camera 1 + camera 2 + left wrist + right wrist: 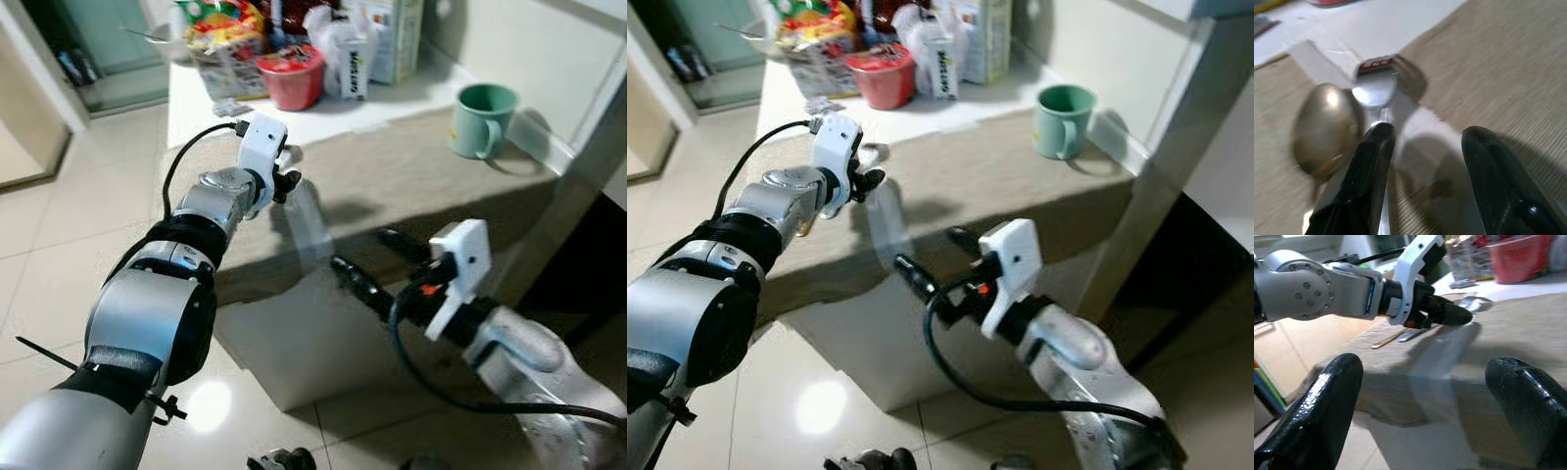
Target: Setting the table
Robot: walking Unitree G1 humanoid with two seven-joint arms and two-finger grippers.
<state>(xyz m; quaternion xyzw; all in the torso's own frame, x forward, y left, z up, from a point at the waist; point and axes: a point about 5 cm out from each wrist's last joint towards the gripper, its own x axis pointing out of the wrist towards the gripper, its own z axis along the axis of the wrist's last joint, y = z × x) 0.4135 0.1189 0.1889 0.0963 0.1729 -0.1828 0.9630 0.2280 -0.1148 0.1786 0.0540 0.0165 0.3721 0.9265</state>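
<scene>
**Beige cloth, a spoon and a fork, two open grippers**

Beige woven cloth (pixel 411 181) covers the near part of the table (pixel 196 98), whose white top shows bare at the upper left of the head views. The left wrist view gives what the head views hide: a spoon and a fork lying side by side on the cloth, a dull golden spoon (pixel 1325 127) and a silver fork (pixel 1376 88), the fork's tines reaching the cloth's edge. The left gripper (pixel 1425 161) hangs just above them, fingers parted, holding nothing; one finger (pixel 1371 166) overlaps the silver handle. The right wrist view shows both handles (pixel 1400 337) poking out behind that gripper.

In the head views the left arm reaches forward from lower left to centre, wrist level over the cloth. One red bowl (pixel 291 76) and several food packets (pixel 220 44) crowd the top. One green mug (pixel 482 119) stands upper right on the cloth. The right gripper (pixel 377 259), lower right, points up-left off the table's front edge, fingers spread wide and empty.
</scene>
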